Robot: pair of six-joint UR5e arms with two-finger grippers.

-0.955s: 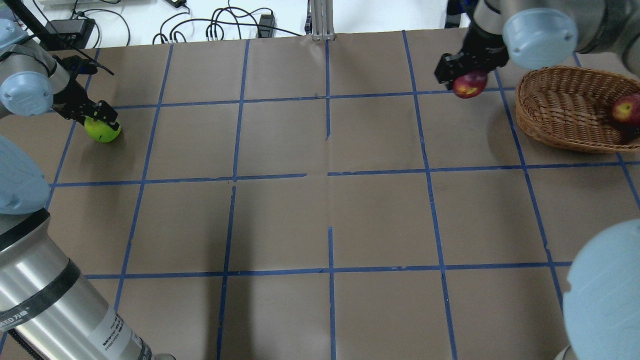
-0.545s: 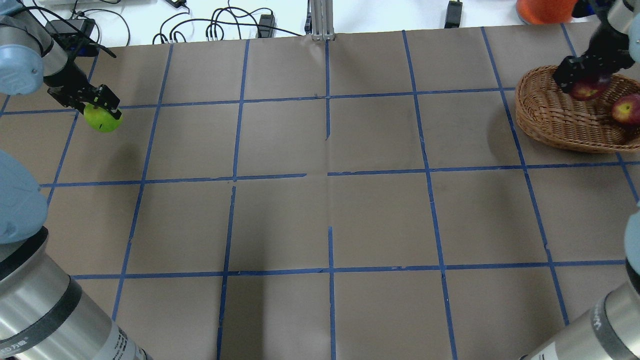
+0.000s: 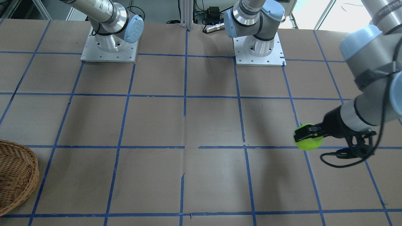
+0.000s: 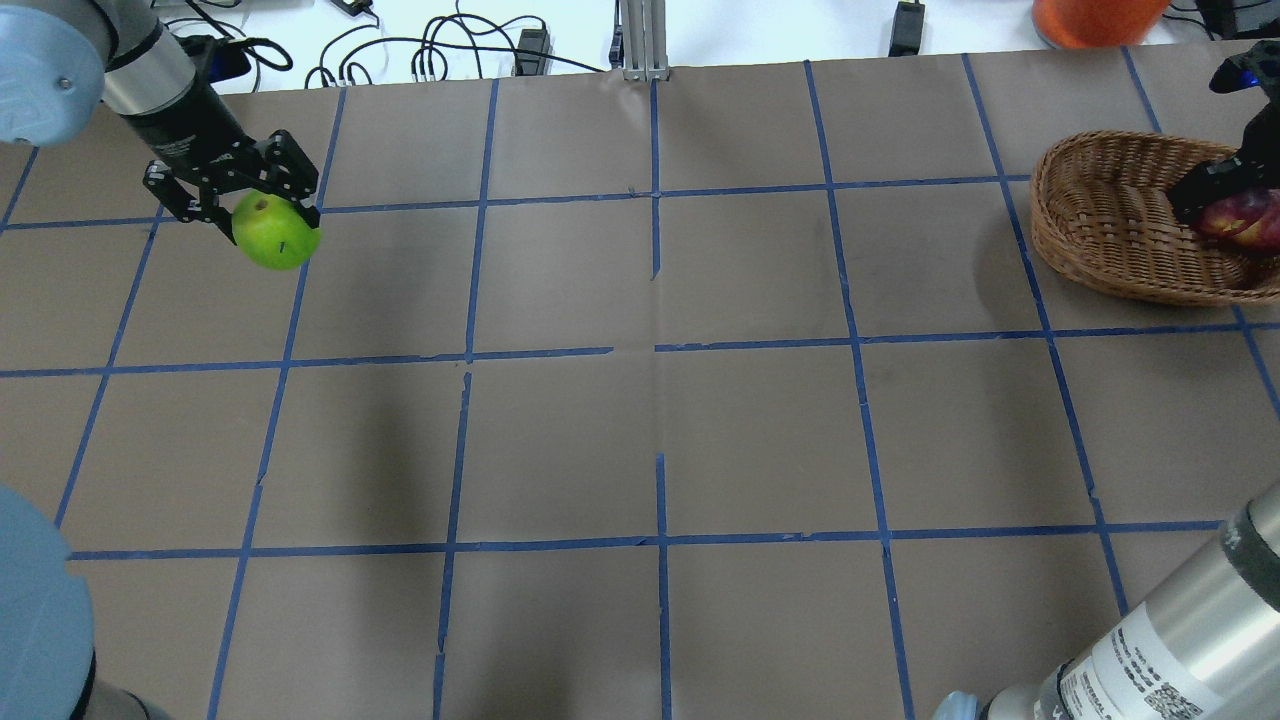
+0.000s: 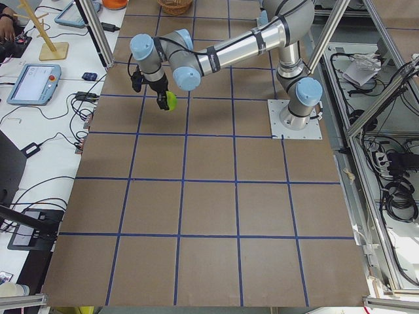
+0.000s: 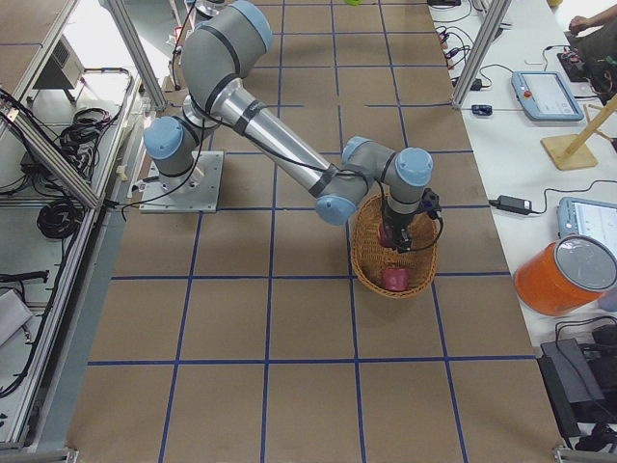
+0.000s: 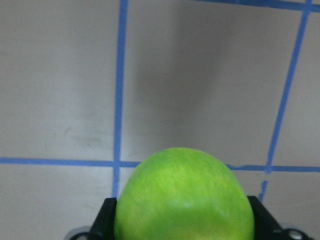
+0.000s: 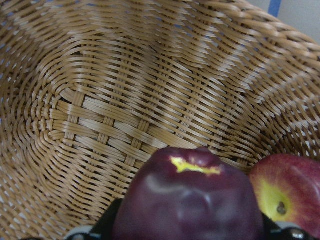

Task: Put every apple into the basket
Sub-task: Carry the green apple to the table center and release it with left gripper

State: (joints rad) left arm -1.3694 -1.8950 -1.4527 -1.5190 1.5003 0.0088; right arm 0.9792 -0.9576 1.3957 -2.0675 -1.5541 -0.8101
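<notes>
- Green apple [image 4: 276,232] clamped in left gripper [image 4: 262,213], plain overhead.
- Maroon apple [image 8: 190,200] grasped by right gripper [image 4: 1224,197] inside basket [image 4: 1100,230]; right wrist view shows red apple [image 8: 282,197] just beside, front view shows neither.

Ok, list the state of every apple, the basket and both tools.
green apple: in left tool, off the table.
maroon apple: in right tool, inside basket.
red apple: loose in basket.
basket: upright.
left tool: shut on green apple.
right tool: shut on maroon apple.
</notes>
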